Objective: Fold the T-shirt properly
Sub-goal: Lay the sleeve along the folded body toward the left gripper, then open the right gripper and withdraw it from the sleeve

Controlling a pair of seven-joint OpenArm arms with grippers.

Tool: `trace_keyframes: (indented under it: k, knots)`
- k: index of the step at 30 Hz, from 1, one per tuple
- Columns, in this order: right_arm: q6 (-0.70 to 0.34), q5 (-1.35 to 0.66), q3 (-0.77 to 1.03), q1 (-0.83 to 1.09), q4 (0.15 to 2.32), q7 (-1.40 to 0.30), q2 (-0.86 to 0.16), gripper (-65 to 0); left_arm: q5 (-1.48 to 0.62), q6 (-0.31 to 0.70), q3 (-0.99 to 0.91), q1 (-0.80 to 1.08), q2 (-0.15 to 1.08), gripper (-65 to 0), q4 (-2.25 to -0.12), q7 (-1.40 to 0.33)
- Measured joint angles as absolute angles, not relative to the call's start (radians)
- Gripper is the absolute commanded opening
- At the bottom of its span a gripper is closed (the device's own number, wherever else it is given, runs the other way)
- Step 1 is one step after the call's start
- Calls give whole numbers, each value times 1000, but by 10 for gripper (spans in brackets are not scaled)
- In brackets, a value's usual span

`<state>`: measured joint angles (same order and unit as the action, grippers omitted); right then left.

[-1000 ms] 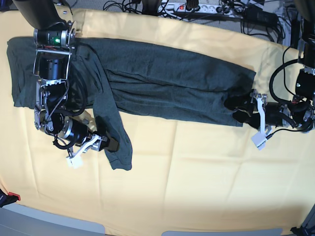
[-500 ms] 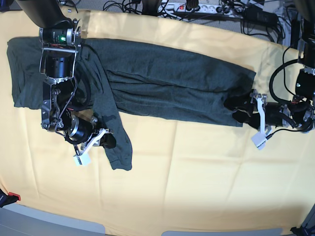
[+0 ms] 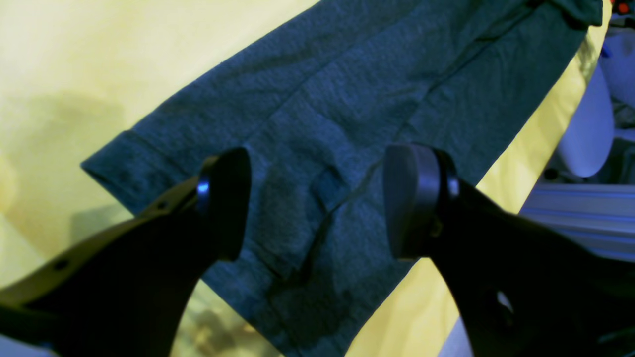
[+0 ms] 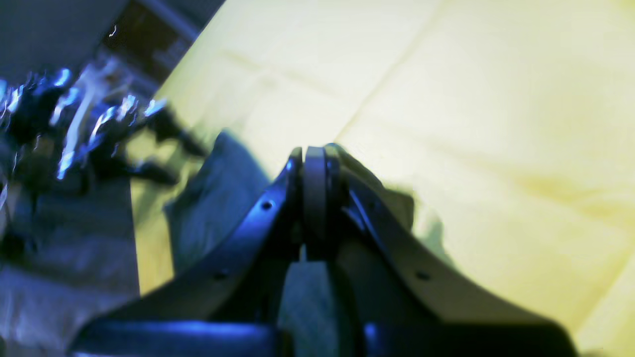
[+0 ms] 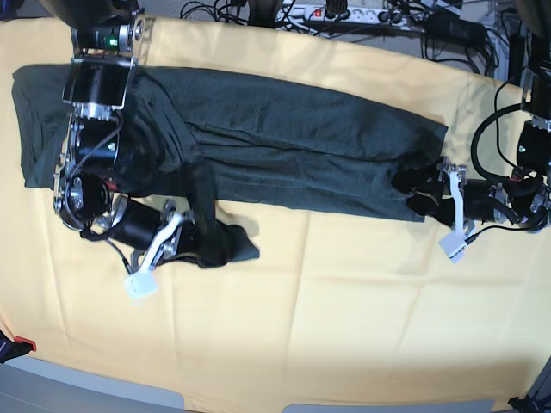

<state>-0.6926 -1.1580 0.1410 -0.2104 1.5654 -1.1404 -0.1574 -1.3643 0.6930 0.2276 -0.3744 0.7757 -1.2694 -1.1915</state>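
Over at nine o'clock on the yellow cloth (image 5: 344, 301), the right gripper (image 5: 191, 240) sat clamped on the T-shirt (image 5: 284, 138) sleeve (image 5: 225, 245), probably to fold it inward, while the left gripper (image 5: 422, 191) gaped wide over the three o'clock hem (image 3: 163, 163), gripping nothing.

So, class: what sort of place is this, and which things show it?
Probably a robotics lab bench: a yellow cloth-covered table, a power strip with tangled cables behind it, and two robot arms working a T-shirt.
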Motion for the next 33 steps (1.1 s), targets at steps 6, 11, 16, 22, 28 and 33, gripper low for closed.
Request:
trace_keyframes:
  k: [6,11,16,22,28,33]
  knots:
    - [-693,-1264,117,-133,1683,-1153,-158,-650,-1364,693,228,-374,776,-220,-1269,-1187]
    - [-693,-1378,27,-99,1737,-1243,-160,-650,-1365,693,228,-374,776,-220,-1269,-1185]
    - [-693,-1387,-98,-100,1770,-1242,-158,-650,-1365,693,228,-374,776,-220,-1269,-1185]
    - [-693,-1241,-214,-116,1774,-1159,-83,-650,-1364,693,228,-374,776,-220,-1269,-1185]
    - [-693,-947,-314,-117,1774,-976,-18,-650,-1365,693,228,-374,775,-220,-1269,-1185]
    - [-693,-852,-383,-117,1774,-975,19,-650,-1364,693,228,-374,776,-220,-1269,-1185]
